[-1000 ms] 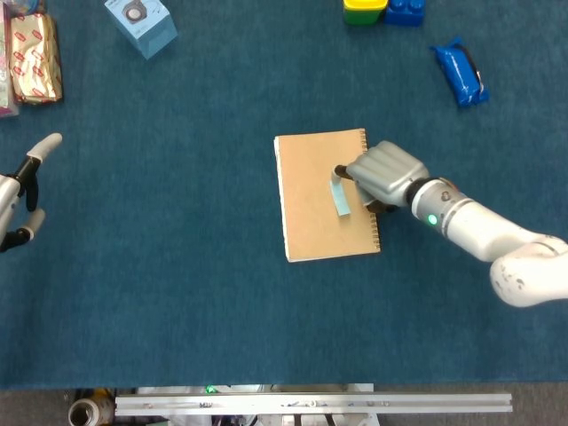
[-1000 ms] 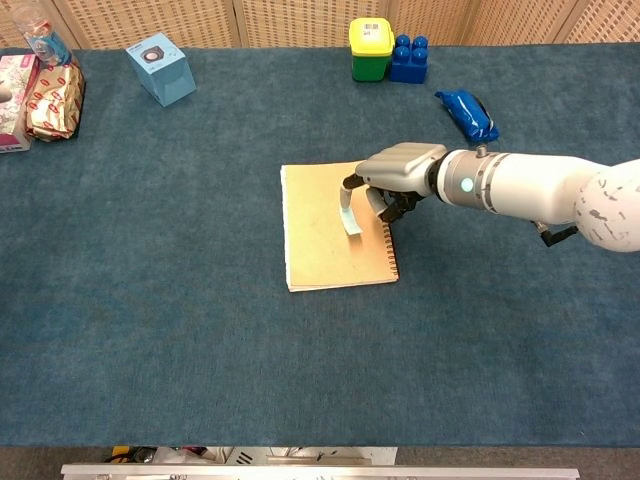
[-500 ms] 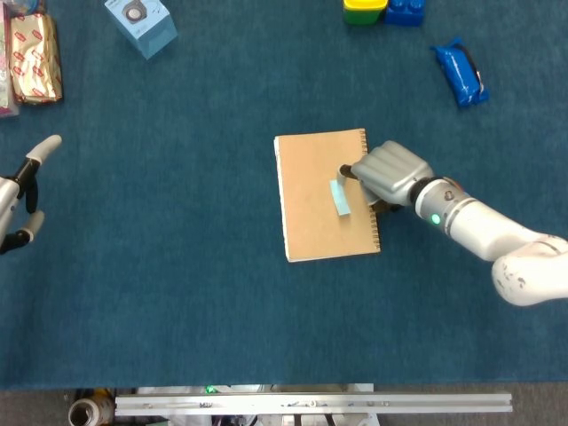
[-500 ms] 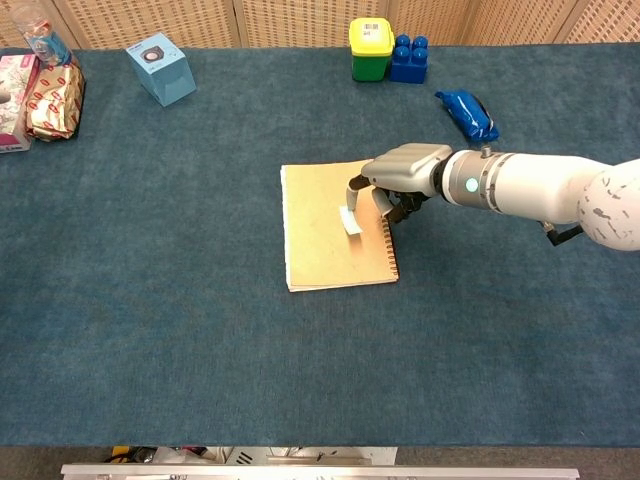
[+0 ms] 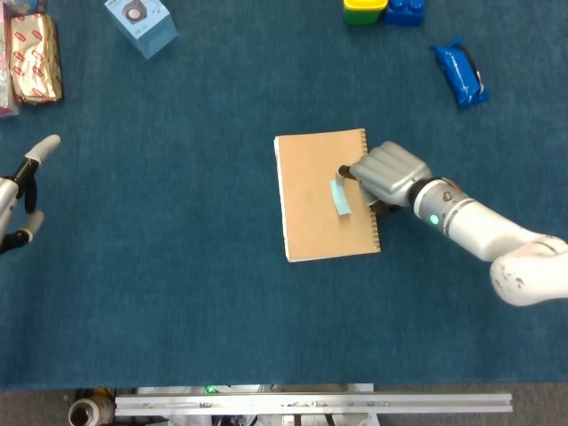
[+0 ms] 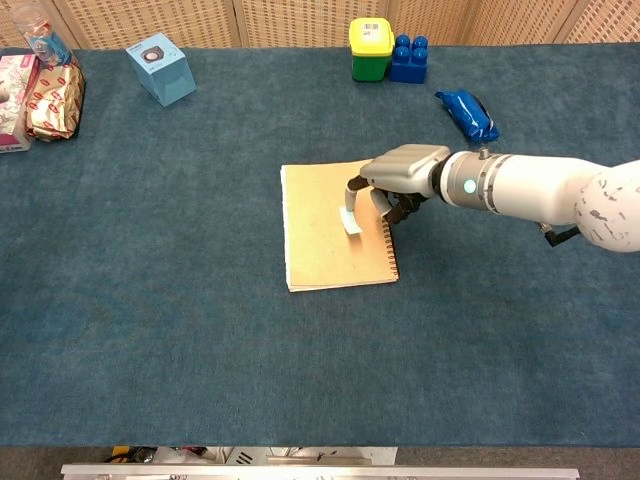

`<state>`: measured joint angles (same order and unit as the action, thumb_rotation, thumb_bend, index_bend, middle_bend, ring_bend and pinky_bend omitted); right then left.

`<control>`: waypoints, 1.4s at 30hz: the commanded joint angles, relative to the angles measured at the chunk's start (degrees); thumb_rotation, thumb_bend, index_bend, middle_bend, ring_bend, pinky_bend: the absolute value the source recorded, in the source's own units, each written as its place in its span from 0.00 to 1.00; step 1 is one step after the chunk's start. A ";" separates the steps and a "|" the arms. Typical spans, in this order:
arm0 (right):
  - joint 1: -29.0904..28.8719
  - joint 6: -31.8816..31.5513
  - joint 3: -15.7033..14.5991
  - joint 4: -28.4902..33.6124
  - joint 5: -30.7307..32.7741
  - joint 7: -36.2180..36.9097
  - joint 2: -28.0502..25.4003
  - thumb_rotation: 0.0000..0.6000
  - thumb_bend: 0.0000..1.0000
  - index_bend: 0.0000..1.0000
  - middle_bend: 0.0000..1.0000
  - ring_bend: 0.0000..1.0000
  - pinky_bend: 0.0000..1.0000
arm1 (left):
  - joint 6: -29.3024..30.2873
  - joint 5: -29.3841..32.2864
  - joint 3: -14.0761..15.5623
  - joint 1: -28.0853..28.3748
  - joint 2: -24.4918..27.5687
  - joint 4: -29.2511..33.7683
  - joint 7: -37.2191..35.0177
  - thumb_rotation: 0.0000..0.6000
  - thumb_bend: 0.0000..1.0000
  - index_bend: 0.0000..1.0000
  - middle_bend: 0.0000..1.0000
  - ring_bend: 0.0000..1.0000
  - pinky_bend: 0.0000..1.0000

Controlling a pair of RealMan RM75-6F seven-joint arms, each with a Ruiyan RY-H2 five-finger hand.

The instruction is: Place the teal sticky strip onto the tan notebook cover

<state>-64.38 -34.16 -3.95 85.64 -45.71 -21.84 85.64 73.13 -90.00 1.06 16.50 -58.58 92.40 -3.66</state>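
Note:
The tan spiral notebook (image 5: 311,222) (image 6: 315,245) lies closed in the middle of the blue table. The teal sticky strip (image 5: 340,198) (image 6: 351,220) rests on its cover, near the spiral edge. My right hand (image 5: 388,172) (image 6: 403,168) hovers over that edge with its fingers curled down, and its fingertips (image 6: 351,186) meet the strip's upper end, which lies flat on the cover. My left hand (image 5: 21,191) shows only in the head view, at the far left edge, fingers apart and holding nothing.
A light blue box (image 5: 140,23) (image 6: 161,68) stands at the back left, beside snack packets (image 5: 31,58) (image 6: 52,100). A yellow-green container (image 6: 369,48) and blue block (image 6: 408,58) sit at the back. A blue pouch (image 5: 461,74) (image 6: 466,115) lies to the right.
The strip, already on the cover a second ago, still lies flat on the notebook. My right hand shifted slightly right, then stayed. The left hand barely moved.

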 commanded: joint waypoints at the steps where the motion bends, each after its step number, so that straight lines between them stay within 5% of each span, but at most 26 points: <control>1: -0.11 -0.14 -0.10 -0.18 0.44 -0.26 0.15 0.93 1.00 0.27 1.00 1.00 1.00 | -0.08 0.06 0.03 -0.02 -0.01 -0.09 -0.03 1.00 0.44 0.08 0.69 0.80 0.83; 34: -0.03 -0.74 -0.54 1.26 0.74 -1.12 -0.26 0.94 1.00 0.27 1.00 1.00 1.00 | -0.09 -0.04 -0.07 0.07 -0.26 -0.24 -0.05 1.00 0.44 0.08 0.69 0.80 0.83; 42: 1.21 -3.33 1.38 3.26 -1.34 0.72 -1.52 0.94 1.00 0.27 1.00 1.00 1.00 | 0.32 0.35 -0.29 -0.16 -0.11 -0.44 -0.42 1.00 0.44 0.08 0.69 0.80 0.83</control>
<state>-63.47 -37.06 -2.90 88.53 -46.65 -21.48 84.46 73.44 -89.67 0.78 16.35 -58.69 91.96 -4.06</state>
